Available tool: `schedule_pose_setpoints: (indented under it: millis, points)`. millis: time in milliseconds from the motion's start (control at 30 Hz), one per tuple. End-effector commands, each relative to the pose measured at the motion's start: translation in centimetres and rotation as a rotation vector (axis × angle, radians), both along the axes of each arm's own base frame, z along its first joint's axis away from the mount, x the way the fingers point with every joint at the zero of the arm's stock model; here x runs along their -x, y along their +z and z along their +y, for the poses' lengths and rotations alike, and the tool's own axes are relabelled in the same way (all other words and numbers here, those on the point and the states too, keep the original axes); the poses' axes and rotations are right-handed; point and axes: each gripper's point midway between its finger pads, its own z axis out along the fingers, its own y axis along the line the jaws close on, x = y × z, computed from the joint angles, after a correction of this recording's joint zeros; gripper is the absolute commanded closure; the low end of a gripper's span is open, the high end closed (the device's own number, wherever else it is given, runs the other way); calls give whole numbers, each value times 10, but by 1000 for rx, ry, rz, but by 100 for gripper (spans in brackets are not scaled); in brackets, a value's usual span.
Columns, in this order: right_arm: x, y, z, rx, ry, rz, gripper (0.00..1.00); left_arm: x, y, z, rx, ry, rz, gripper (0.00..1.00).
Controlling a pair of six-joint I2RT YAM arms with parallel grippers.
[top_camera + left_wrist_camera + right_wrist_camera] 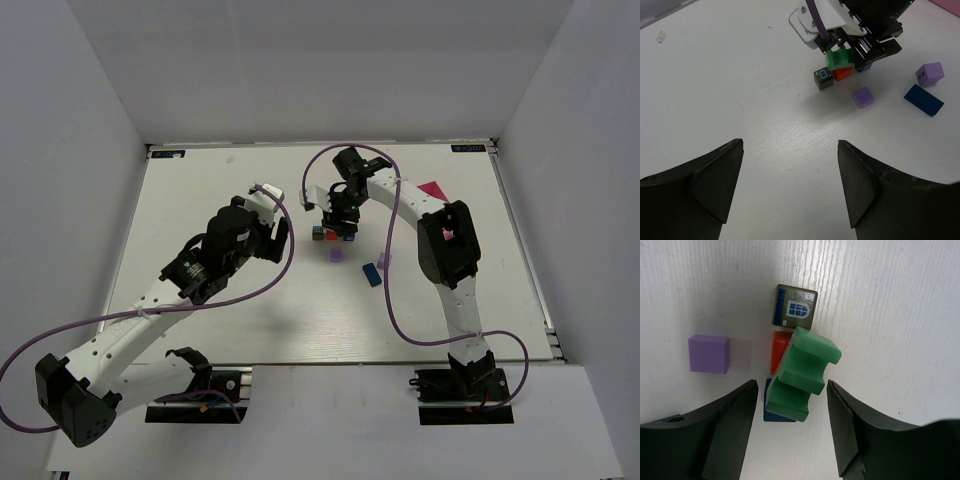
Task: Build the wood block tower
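left fingers (715, 185) gape wide, empty, above the tabletop (740, 75); right fingers (725, 430) stand apart, flanking a green block (805, 370) over a red block (778, 350).

Overhead rear view; wrist close-ups sharing blocks (319, 234)

**Painted wood, streaked tabletop, matt plastic**

The green notched wooden block (802, 372) has smooth paint with a soft sheen. The red wooden block (778, 352) and the purple wooden cube (709, 354) look matt. The olive-brown wooden cube (794, 306) has a crisp blue window printed on its face. The white tabletop (890, 315) is matt, with fine grain-like streaks. The left gripper (790, 147) has fingers (710, 185) of matt black plastic, faintly grainy.
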Motion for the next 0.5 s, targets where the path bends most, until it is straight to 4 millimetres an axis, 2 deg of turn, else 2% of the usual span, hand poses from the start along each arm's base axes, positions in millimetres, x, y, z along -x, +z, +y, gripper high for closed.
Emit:
schedule_pose_setpoints:
  millis: [0, 467]
  points:
    - [2, 14, 2, -32, 21, -12, 37, 0, 7, 7, 11, 22, -23, 14]
    - [3, 11, 2, -35, 37, -8, 42, 0, 7, 7, 11, 22, -23, 14]
